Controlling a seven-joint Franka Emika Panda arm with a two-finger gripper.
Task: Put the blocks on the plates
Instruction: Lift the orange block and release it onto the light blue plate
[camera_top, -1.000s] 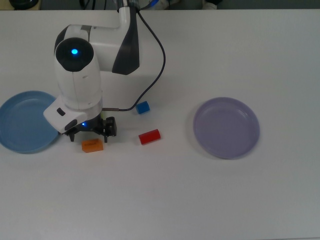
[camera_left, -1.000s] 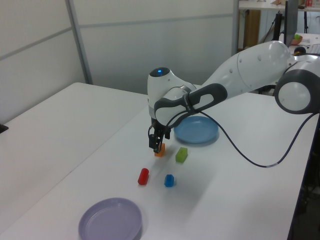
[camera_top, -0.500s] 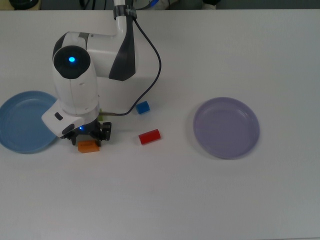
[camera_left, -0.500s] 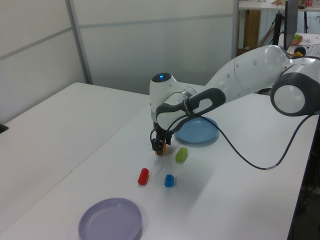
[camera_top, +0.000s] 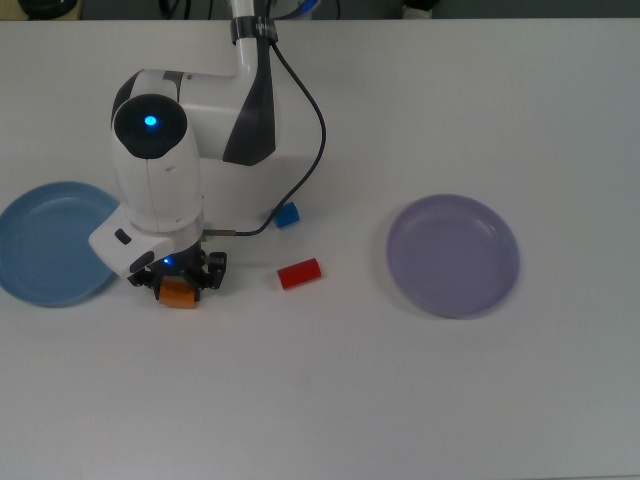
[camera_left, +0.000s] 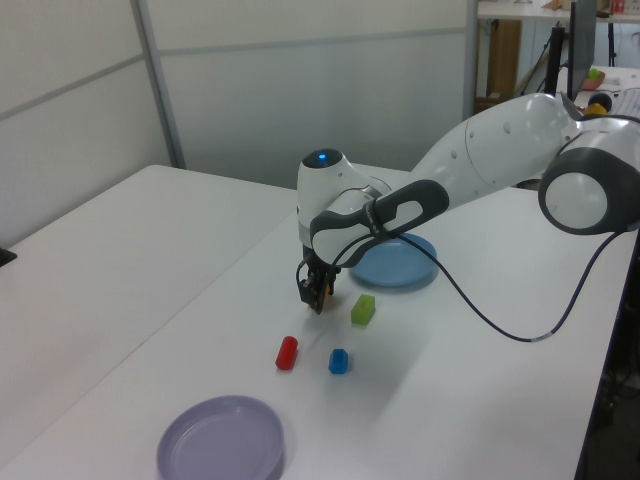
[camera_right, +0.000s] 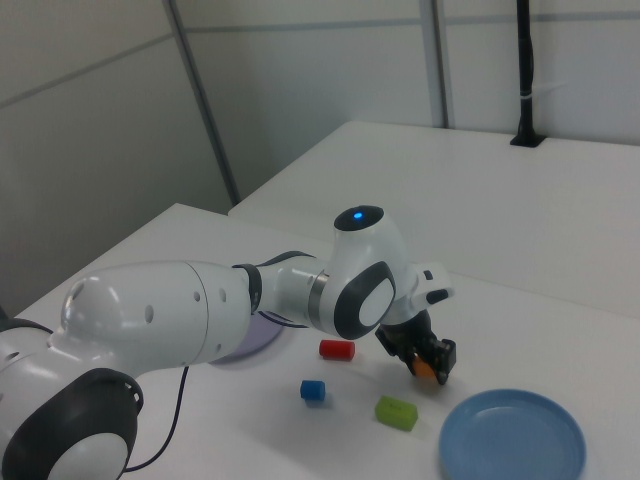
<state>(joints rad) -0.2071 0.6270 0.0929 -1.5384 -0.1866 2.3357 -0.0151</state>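
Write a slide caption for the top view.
Gripper over the orange block, between blue plate and purple plate; red and blue blocks loose.

We are seeing bare white table (camera_top: 330, 400) lying open between the red block (camera_top: 299, 273) and the lavender plate (camera_top: 453, 255), while the blue cube (camera_top: 287, 214) and a black cable (camera_top: 310, 150) are crowding the red block's far side.
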